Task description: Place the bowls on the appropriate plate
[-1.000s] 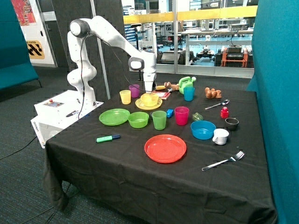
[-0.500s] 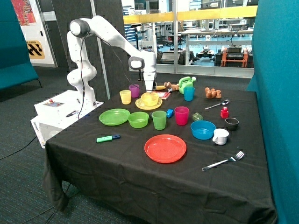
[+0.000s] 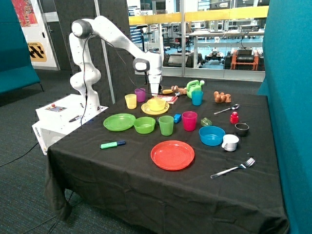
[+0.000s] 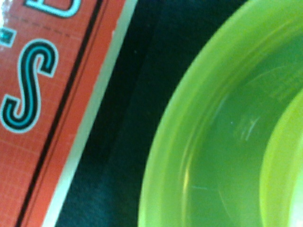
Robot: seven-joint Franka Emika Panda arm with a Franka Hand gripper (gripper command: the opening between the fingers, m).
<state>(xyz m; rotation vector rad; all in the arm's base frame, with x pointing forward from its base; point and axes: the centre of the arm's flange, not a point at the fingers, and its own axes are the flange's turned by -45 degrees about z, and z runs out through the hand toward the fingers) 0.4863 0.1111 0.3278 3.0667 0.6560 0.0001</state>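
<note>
Your gripper (image 3: 155,93) hangs just above the yellow bowl (image 3: 156,103); that bowl sits on the yellow plate (image 3: 146,109), so this part looks done; you cannot tell if the fingers are apart or closed, because the wrist view shows only a plate rim (image 4: 189,142) and a red card (image 4: 42,94) beside it. The green bowl (image 3: 144,125) is in front of the gripper and lower, on the cloth, just beside the green plate (image 3: 118,122), not on it; next you likely lift away, then reach down to it. The table (image 3: 146,185) wears a black cloth, crowded with cups and toys; behind are glass walls.
</note>
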